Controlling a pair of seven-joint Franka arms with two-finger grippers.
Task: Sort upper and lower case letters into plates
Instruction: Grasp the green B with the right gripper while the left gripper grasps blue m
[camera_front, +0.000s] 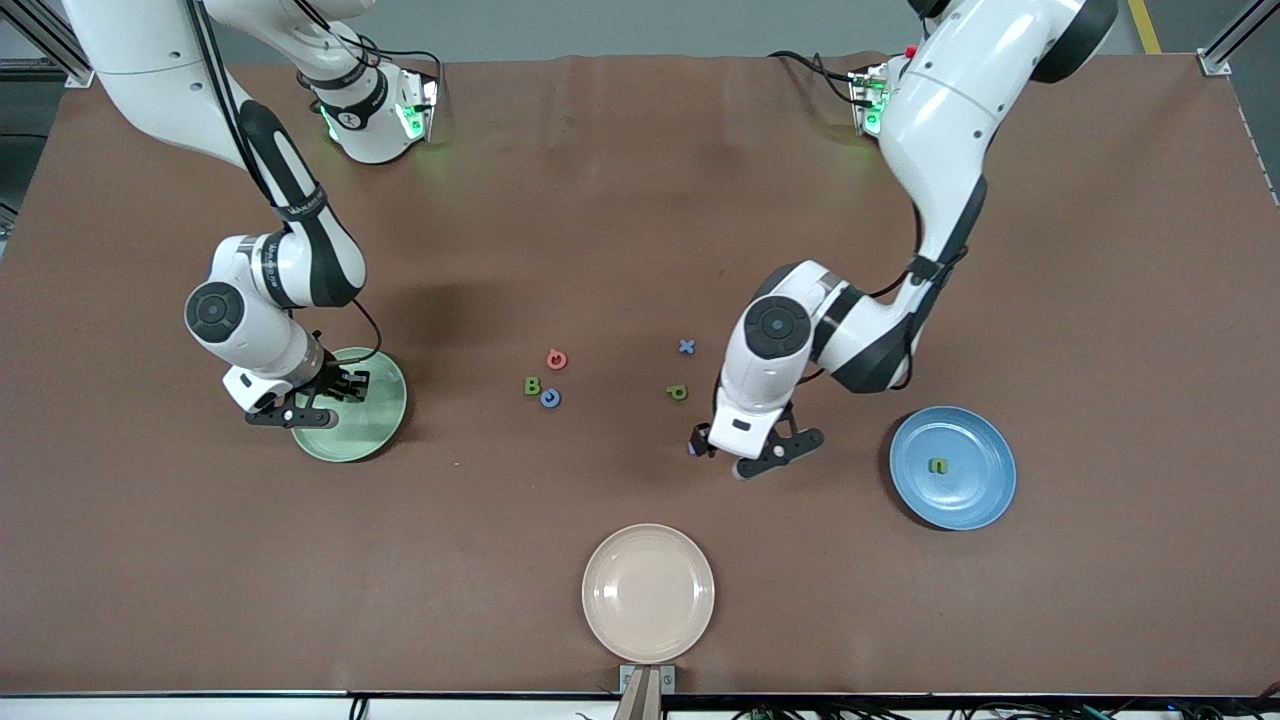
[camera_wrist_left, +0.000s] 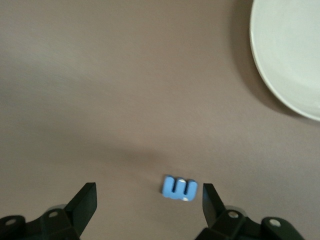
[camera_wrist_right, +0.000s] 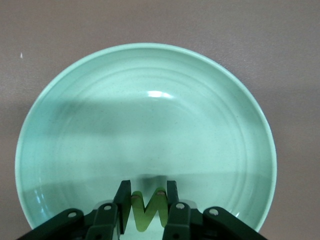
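Observation:
My right gripper (camera_front: 322, 400) is over the pale green plate (camera_front: 372, 432) and is shut on a green capital N (camera_wrist_right: 145, 214), held just above the plate's floor (camera_wrist_right: 150, 115). My left gripper (camera_front: 745, 457) is open and low over the table, between the green p and the blue plate (camera_front: 978, 492). A blue small m (camera_wrist_left: 179, 188) lies on the cloth between its fingers (camera_wrist_left: 148, 190), close to one fingertip (camera_wrist_left: 208, 192). A green small n (camera_front: 938, 466) lies in the blue plate. On the table lie a red Q (camera_front: 557, 359), green B (camera_front: 532, 386), blue G (camera_front: 550, 398), blue x (camera_front: 686, 347) and green p (camera_front: 677, 392).
A cream-beige plate (camera_front: 648, 592) sits nearest the front camera at the table's middle; its rim shows in the left wrist view (camera_wrist_left: 290, 55). The brown cloth covers the whole table.

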